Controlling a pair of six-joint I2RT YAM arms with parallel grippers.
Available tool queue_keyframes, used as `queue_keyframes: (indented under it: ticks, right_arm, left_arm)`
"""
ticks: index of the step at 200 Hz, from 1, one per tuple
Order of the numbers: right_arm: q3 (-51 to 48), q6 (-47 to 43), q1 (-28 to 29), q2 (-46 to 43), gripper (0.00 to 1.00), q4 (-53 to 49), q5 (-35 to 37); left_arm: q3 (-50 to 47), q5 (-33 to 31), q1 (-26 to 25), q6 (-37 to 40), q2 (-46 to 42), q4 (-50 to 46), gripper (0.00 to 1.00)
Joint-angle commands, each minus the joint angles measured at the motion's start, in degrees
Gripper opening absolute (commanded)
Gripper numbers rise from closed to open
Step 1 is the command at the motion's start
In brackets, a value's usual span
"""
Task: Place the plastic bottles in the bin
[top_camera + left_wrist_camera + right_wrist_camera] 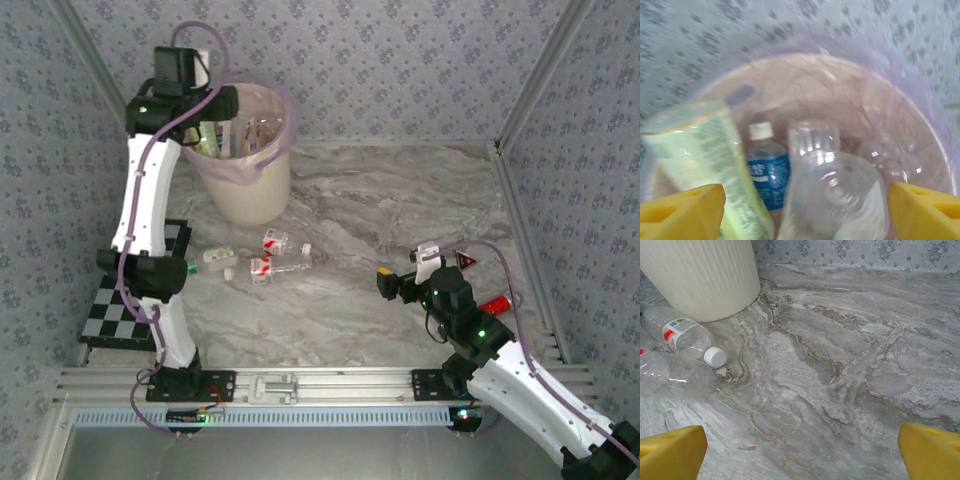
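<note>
Our left gripper [215,135] [805,212] hangs over the bin [245,195] at the far left of the table [400,200]. Its two yellow fingers [685,210] stand wide apart and pinch nothing. Between them we see a clear bottle [835,200] down inside the bin. It sits just beside the right finger, and we cannot tell if they touch. Next to it in the bin are a blue-label bottle [767,172] and a pale green package [710,150].

Our right gripper [385,282] [800,455] is low over the table on the near right. It is wide open too, with bare table between its fingers.

A few loose bottles [285,266] lie on the table near the bin, between the two arms. One red-label bottle [682,335] lies close to the bin's wall. So we think the job is not done yet.

What could go wrong? If the clear bottle leans on a finger, it might come up with the arm and drop outside. The fingers could also catch the pink bag [287,115] and tug the bin over. The loose bottles are round and light, so a small bump could send them rolling away. And the red cylinder [497,305] by the right arm is no bottle, so we should not grab it by mistake.
</note>
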Motion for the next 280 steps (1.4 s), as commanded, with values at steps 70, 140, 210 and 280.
queue_keyframes:
  ticks: [70, 140, 210, 280]
  right_arm:
    - [-0.53, 2.69, -0.01, -0.82, 1.00, -0.56, -0.87]
    - [-0.20, 1.19, 0.05, 1.93, 0.97, 0.10, -2.66]
    - [5.33, -6.81, 4.12, 16.19, 0.95, 3.34, -7.26]
    - [20.32, -36.69, 8.88, 41.04, 0.85, 4.64, -24.40]
  left_arm:
    - [-0.23, 4.10, 1.76, -4.16, 11.52, 2.58, 0.51]
    - [-12.95, 5.02, -0.26, -3.30, 2.19, 8.73, 0.47]
    - [-16.83, 5.87, -1.77, -0.69, -11.66, 5.91, 0.64]
    - [-56.92, 10.10, -2.04, -17.01, -41.45, 17.89, 0.77]
